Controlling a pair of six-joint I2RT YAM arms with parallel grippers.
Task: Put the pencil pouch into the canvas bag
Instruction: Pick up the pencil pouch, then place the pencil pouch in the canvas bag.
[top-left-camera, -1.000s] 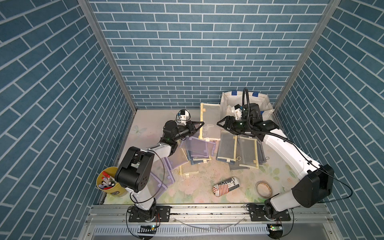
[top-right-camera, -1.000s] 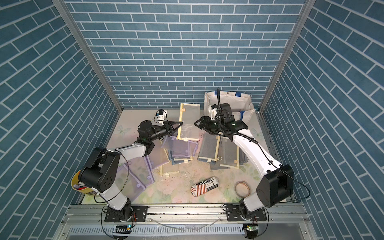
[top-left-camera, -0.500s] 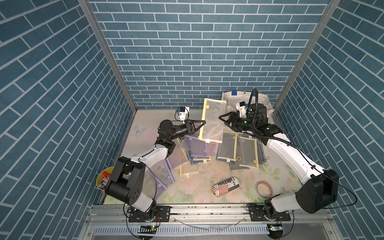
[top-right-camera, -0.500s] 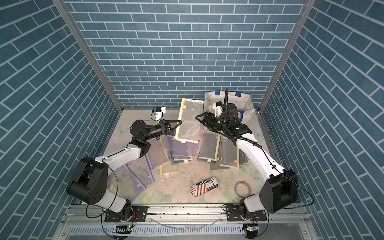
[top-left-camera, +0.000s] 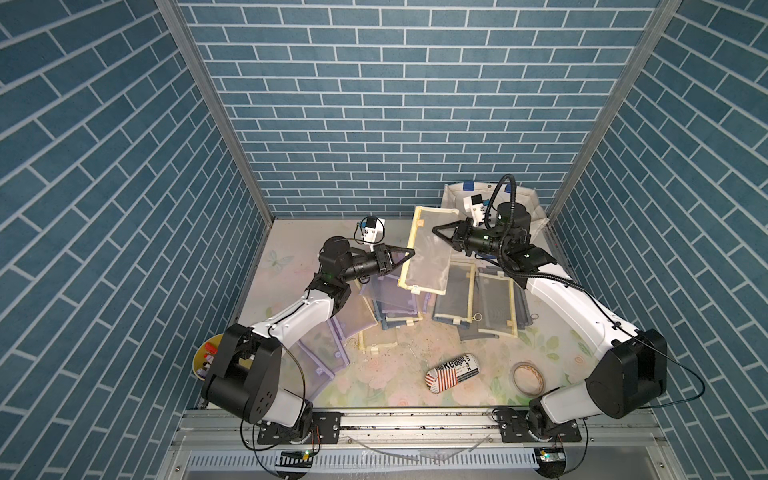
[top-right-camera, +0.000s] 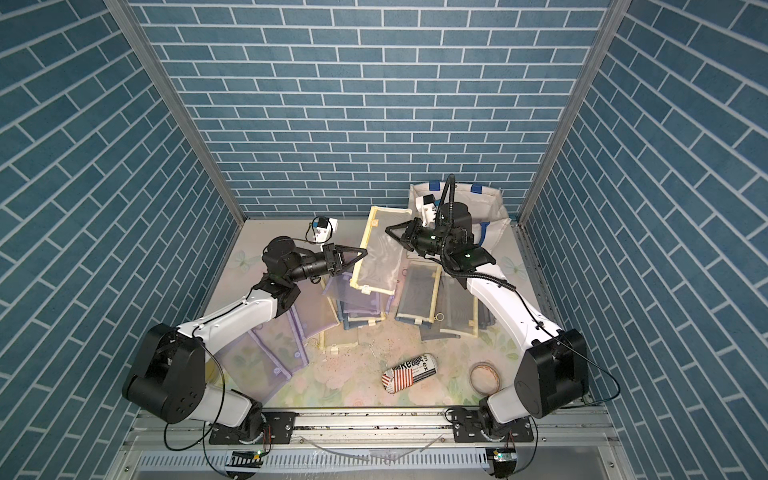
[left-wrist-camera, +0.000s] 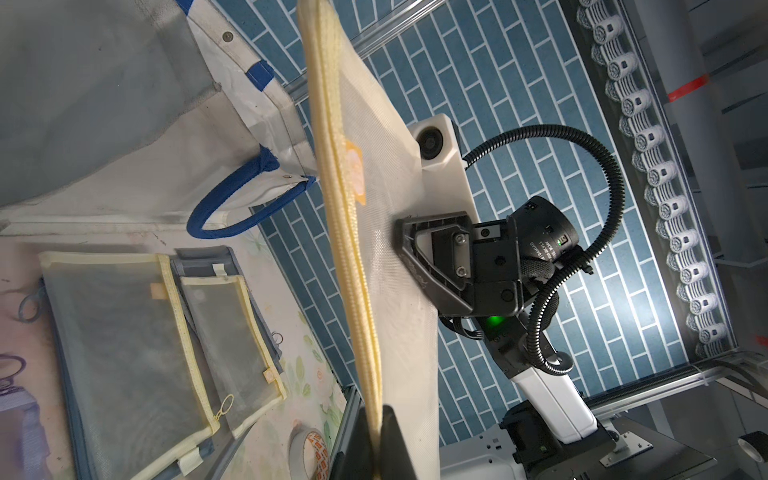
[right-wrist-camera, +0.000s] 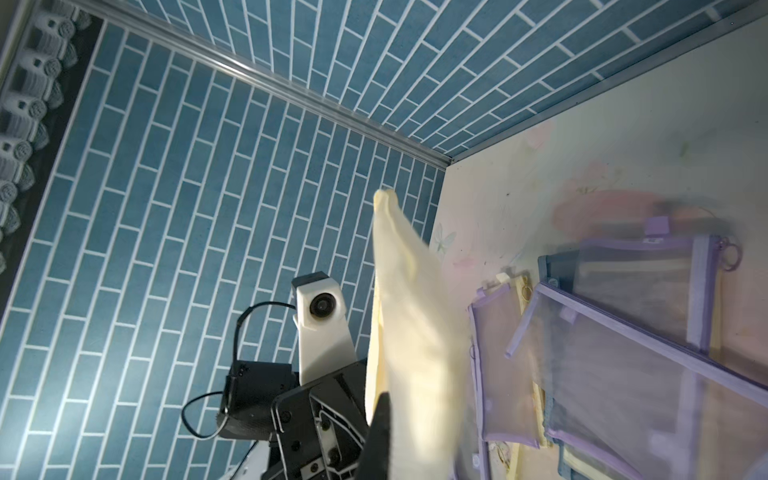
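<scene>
Blue brick-patterned walls (top-left-camera: 374, 104) surround a pale floral-printed floor (top-left-camera: 291, 249) on three sides.

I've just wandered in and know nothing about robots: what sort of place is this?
Probably a robot test booth, not a real room: left arm and right arm bolted to a metal rail, brick-patterned panels around a floral tabletop, scattered mesh pouches and a canvas bag.

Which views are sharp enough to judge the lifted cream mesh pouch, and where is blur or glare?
Both top views: sharp, evenly lit, cream-edged mesh pouch clear. Left wrist view: zipper edge crisp, glare beyond the enclosure. Right wrist view: pouch smeared near the lens, purple mesh pouches soft.
</scene>
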